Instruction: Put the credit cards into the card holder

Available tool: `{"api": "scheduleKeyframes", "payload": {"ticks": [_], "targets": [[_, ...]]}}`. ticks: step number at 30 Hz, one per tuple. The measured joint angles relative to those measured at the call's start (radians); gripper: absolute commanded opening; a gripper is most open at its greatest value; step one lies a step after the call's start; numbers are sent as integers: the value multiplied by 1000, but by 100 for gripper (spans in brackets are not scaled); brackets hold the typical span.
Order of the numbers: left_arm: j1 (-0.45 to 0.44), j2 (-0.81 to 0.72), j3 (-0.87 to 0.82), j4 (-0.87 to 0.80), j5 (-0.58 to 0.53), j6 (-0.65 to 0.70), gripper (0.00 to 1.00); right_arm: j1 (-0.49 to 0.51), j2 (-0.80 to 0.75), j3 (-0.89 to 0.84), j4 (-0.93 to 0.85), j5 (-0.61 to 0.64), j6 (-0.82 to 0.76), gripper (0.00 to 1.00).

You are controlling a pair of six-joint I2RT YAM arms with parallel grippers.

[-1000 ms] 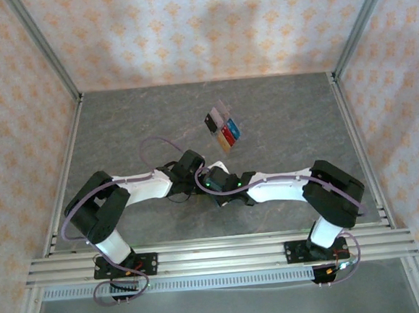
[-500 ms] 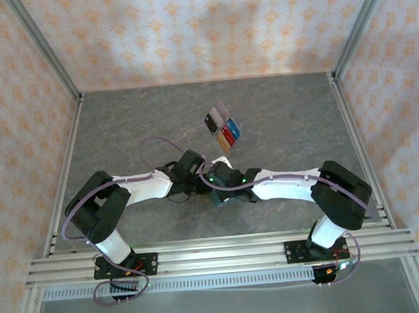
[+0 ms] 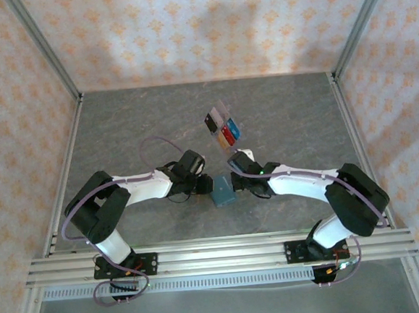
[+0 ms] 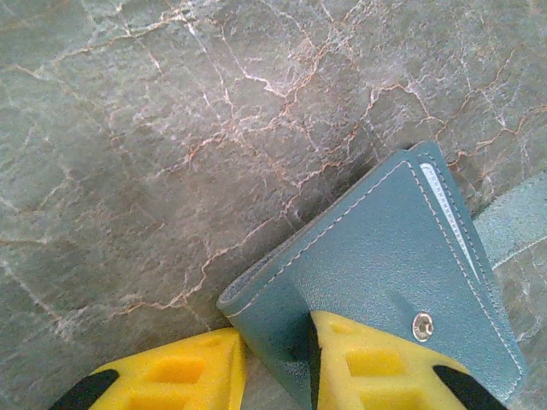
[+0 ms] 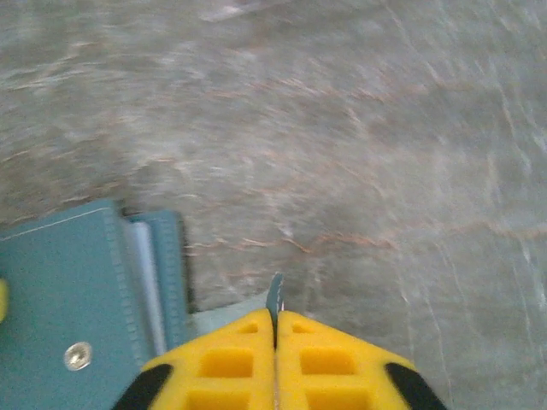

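Grey marbled tabletop (image 3: 120, 127) is seen underneath; on it the card holder (image 3: 222, 191) is pinched at one corner by the left gripper (image 4: 275, 367). Its thin teal flap (image 5: 274, 295) is clamped by the right gripper (image 5: 275, 333). Credit cards (image 3: 224, 132) are seen beyond it.

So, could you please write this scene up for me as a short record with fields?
table: grey marbled surface
wallet: teal, stud on its face, partly open, lying between the two arms
left gripper: shut on the wallet's edge
right gripper: shut on a thin teal edge, apparently the wallet's other flap
cards: several colours, side by side in the tray, beyond the wallet
tray: clear plastic, apart from the wallet
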Motion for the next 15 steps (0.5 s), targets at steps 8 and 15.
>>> {"api": "scheduleKeyframes", "payload": {"ticks": [8, 15], "targets": [[0, -2, 0, -1, 0, 0, 26, -8, -51, -23, -29, 83, 156, 37], [-6, -3, 1, -3, -8, 0, 27, 30, -178, 89, -163, 147, 159, 35]]}}
